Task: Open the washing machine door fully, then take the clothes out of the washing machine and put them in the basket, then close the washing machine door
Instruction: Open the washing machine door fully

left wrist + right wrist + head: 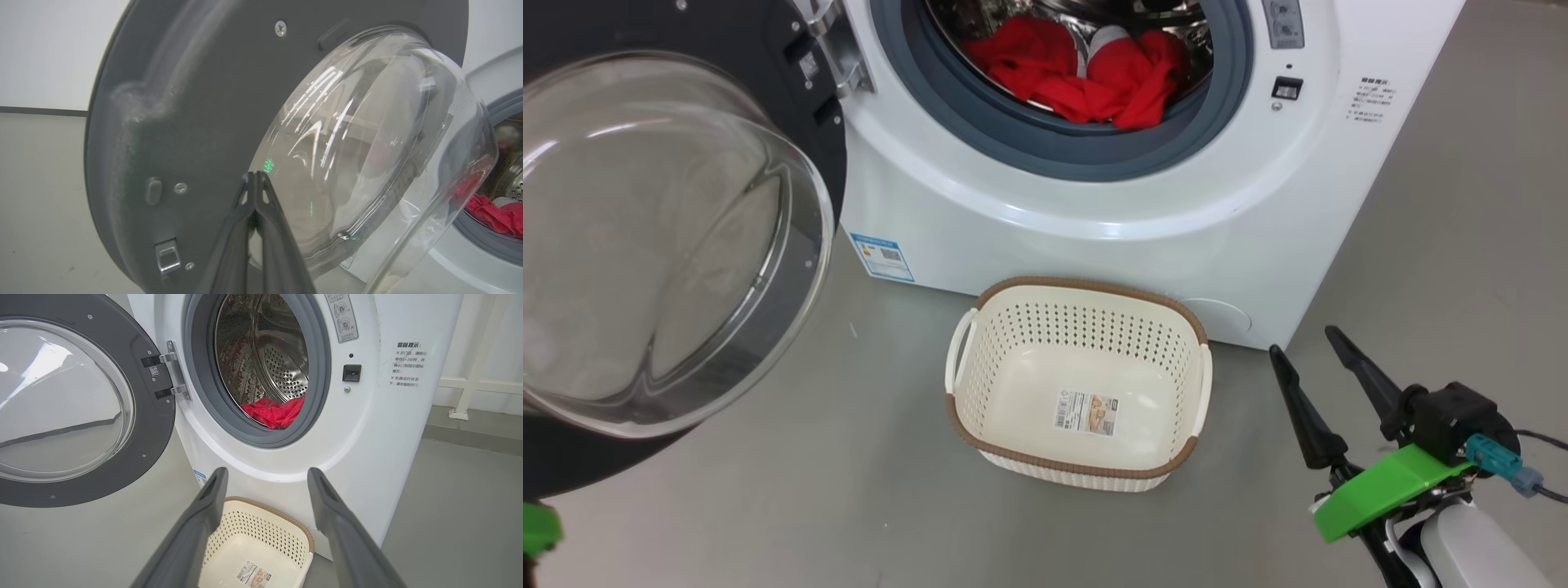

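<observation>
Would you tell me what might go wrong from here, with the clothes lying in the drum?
The shut left gripper points at the washing machine door beside its glass bowl; a push there may slip off the glass.
The clothes lie behind the grey gasket, so the open right gripper might snag it or lift only part.
A dangling garment could miss the basket below the opening.

door (686, 245) open | clothes (1086, 77) in drum | basket (1078, 384) empty

A smooth grey floor (768, 506) is seen, on which the white washing machine (1054, 212) is stood; the cream basket (1078, 331) is set just before it.
</observation>
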Controlling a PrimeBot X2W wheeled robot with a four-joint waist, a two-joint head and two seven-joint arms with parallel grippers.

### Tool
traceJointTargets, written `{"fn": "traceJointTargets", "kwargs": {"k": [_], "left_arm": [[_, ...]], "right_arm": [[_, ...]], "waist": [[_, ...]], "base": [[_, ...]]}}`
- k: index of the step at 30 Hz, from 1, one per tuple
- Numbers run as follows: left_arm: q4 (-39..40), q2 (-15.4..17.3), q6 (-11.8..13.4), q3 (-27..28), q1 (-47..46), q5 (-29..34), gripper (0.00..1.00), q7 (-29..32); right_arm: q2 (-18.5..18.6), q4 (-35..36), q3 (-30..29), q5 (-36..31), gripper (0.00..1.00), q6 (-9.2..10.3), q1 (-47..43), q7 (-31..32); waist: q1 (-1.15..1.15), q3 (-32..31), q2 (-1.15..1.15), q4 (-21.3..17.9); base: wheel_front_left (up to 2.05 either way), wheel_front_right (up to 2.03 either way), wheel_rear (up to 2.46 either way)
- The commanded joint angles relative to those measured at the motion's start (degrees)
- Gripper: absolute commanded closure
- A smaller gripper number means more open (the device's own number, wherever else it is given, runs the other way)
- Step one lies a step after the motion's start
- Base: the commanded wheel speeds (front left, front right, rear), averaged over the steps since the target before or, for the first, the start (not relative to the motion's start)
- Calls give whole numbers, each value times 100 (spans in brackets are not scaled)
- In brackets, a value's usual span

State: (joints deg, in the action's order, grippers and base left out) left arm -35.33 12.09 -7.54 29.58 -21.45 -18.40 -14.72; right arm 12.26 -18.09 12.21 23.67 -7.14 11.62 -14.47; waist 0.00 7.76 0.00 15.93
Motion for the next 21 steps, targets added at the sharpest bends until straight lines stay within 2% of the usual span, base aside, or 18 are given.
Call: {"fn": "traceJointTargets", "kwargs": {"k": [1,5,6,8,9,10,16,21], "left_arm": [[246,243,6,63,108,-9,100,-28],[671,17,6,-137,502,-13,85,-28],[800,-57,6,-200,605,-7,64,-28],[1006,-151,6,-291,803,8,39,-28],[1115,-196,6,-339,886,-12,17,-28],[1221,-240,6,-425,964,-62,0,-28],[1742,-326,6,-1012,1430,-169,0,-28],[2162,-274,6,-1654,1715,-431,0,-28]], "right_arm": [[4,102,92,47,0,-35,-61,-52],[-29,70,86,83,0,-35,-115,-52],[-36,68,85,90,0,-35,-127,-52],[-50,65,74,103,0,-35,-153,-52],[-57,65,67,109,0,-35,-169,-52],[-65,69,55,114,0,-35,-181,-52],[-95,111,-11,116,0,-35,-248,-52],[-135,167,-138,100,0,-35,-263,-52]], "waist": [[0,-62,0,21],[0,-170,0,16],[0,-188,0,10],[0,-244,0,-12],[0,-266,0,-24],[0,-282,0,-39],[0,-336,0,-199],[0,-336,0,-512]], "base": [[0,0,0],[0,0,0],[0,0,0],[0,0,0],[0,0,0],[0,0,0],[0,0,0],[0,0,0]]}}
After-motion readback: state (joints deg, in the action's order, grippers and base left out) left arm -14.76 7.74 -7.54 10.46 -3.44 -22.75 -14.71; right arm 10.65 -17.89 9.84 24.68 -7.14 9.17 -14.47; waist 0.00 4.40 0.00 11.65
